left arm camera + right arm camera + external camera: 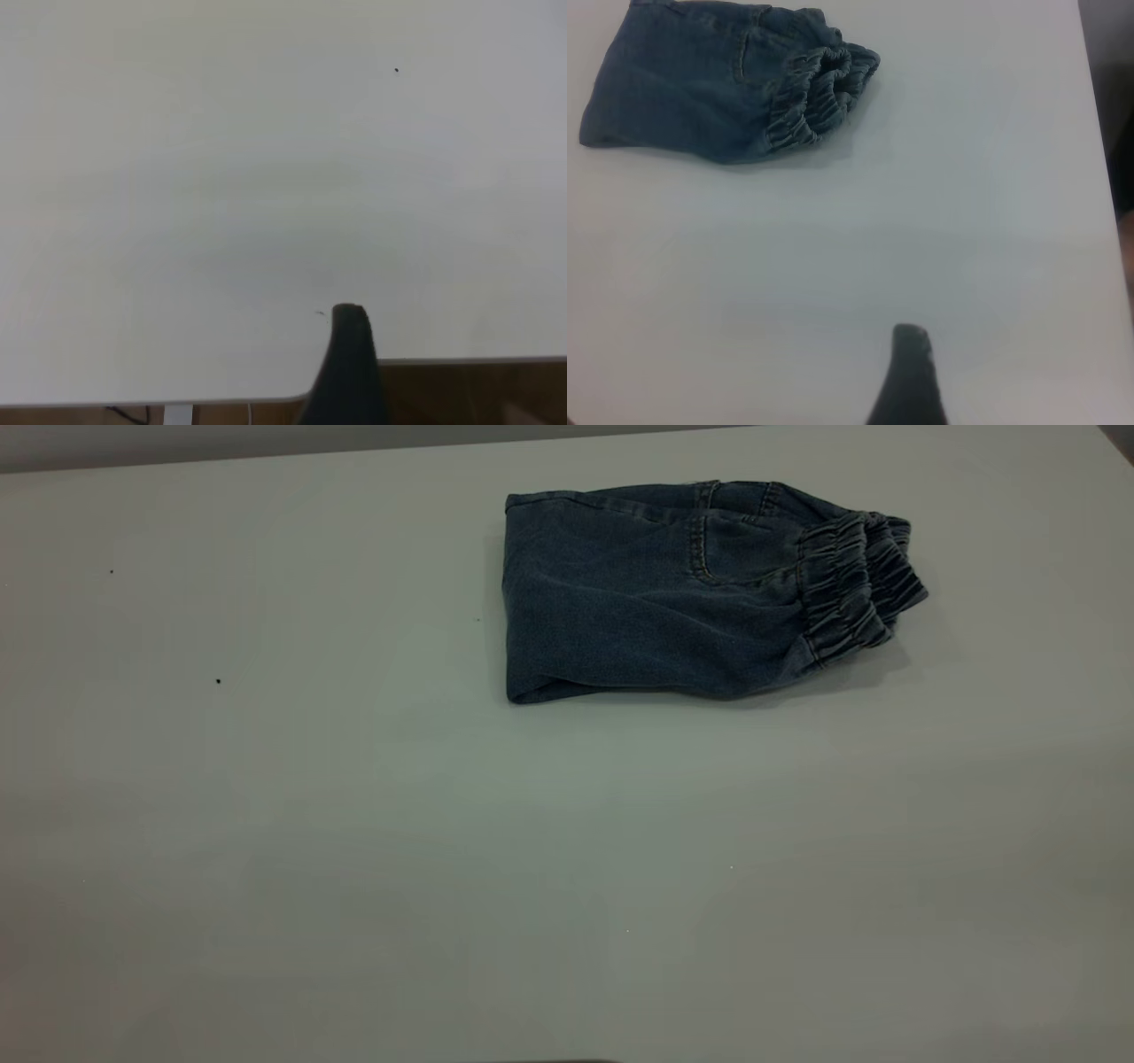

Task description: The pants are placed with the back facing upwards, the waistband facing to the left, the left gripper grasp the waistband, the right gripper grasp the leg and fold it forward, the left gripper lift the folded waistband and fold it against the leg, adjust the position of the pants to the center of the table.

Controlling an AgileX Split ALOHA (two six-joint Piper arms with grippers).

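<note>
The pants [656,602] lie folded into a compact blue denim bundle on the far half of the white table [354,824], right of centre. Their gathered waistband [850,593] bunches at the bundle's right end, and the plain leg [549,629] ends in a straight fold at its left. The right wrist view also shows the pants [682,88] and waistband [819,93], far from my right gripper [908,372], of which only a black tip shows over bare table. My left gripper [350,354] shows likewise as a black tip at the table's near edge. Neither gripper appears in the exterior view.
A pocket seam [709,549] shows on top of the bundle. The table's edge [443,361] runs just beside my left gripper, with brown floor beyond. Another table edge [1099,133] lies to one side in the right wrist view. Tiny dark specks [218,681] dot the tabletop.
</note>
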